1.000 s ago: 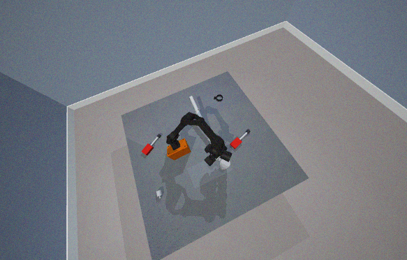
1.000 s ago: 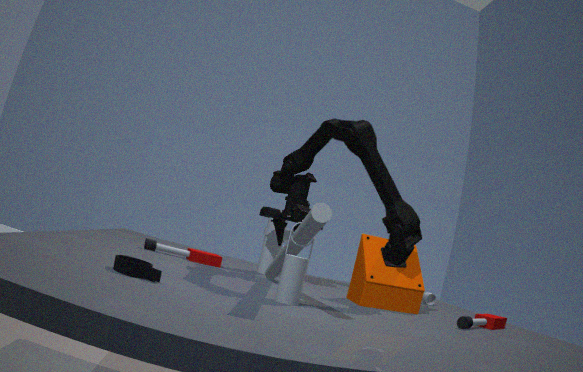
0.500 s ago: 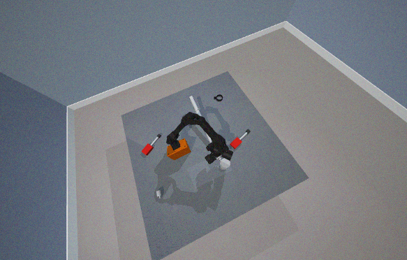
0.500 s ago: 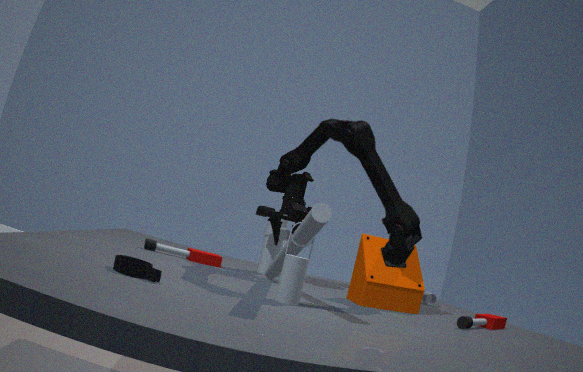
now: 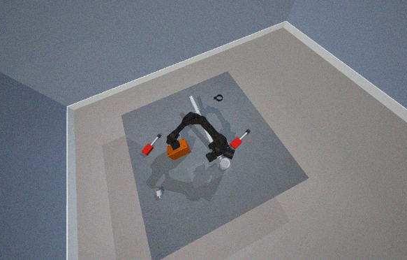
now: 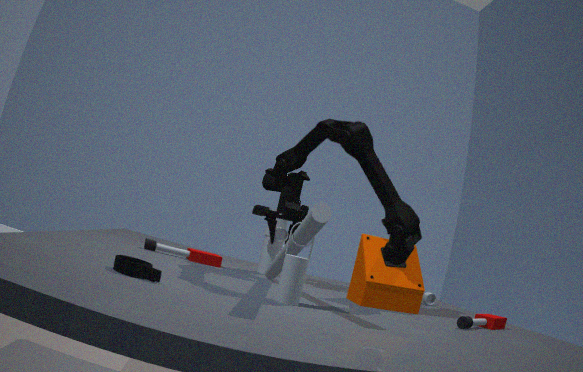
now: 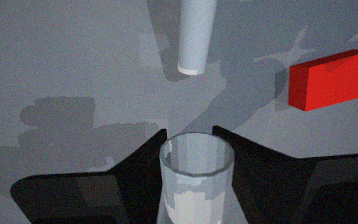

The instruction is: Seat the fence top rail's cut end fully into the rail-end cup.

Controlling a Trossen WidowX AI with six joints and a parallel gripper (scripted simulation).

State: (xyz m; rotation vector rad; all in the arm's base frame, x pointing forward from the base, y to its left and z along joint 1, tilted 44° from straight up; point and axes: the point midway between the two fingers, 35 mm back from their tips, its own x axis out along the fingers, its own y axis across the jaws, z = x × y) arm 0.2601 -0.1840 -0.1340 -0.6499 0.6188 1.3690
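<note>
My gripper (image 5: pixel 220 156) (image 6: pixel 282 235) (image 7: pixel 189 132) is shut on the clear grey rail-end cup (image 7: pixel 195 197), one finger on each side of it, its round mouth open in the wrist view. The pale top rail (image 5: pixel 194 103) (image 6: pixel 311 225) (image 7: pixel 196 35) slants across the scene. Its cut end points toward the cup's mouth, with a visible gap between them. The big post (image 5: pixel 225 163) (image 6: pixel 265 260) stands upright beside the gripper. A shorter post (image 6: pixel 294 280) stands under the rail. The arm largely hides the brace band and loop cap in the top and exterior views.
The arm rises from an orange box (image 5: pixel 179 151) (image 6: pixel 386 270). Two red-ended tools lie on the table (image 5: pixel 269 175), one (image 5: pixel 236 142) (image 6: pixel 205 257) (image 7: pixel 332 82) near the gripper, the other (image 5: pixel 147 149) (image 6: pixel 491 321) beyond the box. A black ring clamp (image 6: pixel 133 266) and a small white fitting (image 5: pixel 158 193) also lie there.
</note>
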